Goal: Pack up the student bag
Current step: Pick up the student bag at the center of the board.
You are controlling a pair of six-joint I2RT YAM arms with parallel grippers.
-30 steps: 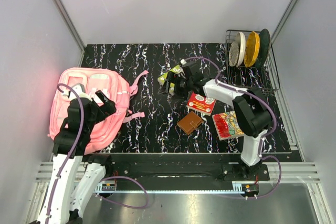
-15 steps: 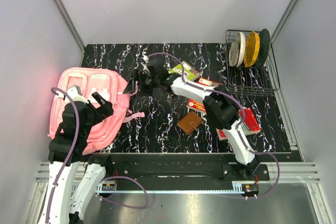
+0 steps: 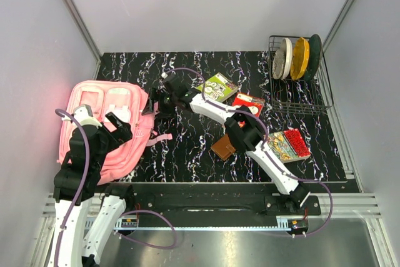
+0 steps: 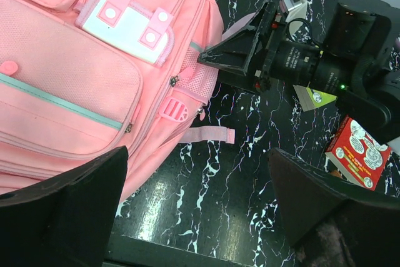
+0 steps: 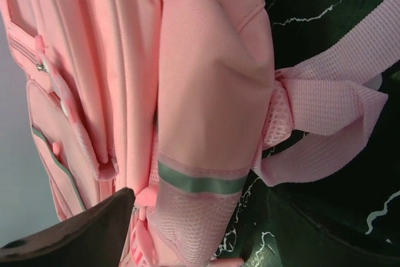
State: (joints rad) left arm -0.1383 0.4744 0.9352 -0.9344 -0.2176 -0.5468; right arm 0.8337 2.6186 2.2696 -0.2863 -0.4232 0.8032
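Danger at this moment lay mostly in a wrong grip, in my judgement. The large soft pink fabric backpack lay flat on the left part of the black marbled table, its front pockets facing up. The right gripper was reaching across to the right side of the bag with its fingers spread apart and holding nothing. In front of them were the mesh side pocket and a loose pink strap. If the fingers closed on the strap or on the thin mesh, a pull would probably only drag the soft bag over the smooth table and open nothing. The left gripper hovered above the lower part of the bag, also wide open and empty, so nothing was pinning the bag down. Both grippers were near each other, so a careless move could make them collide. The green book and the brown wallet were not yet packed.
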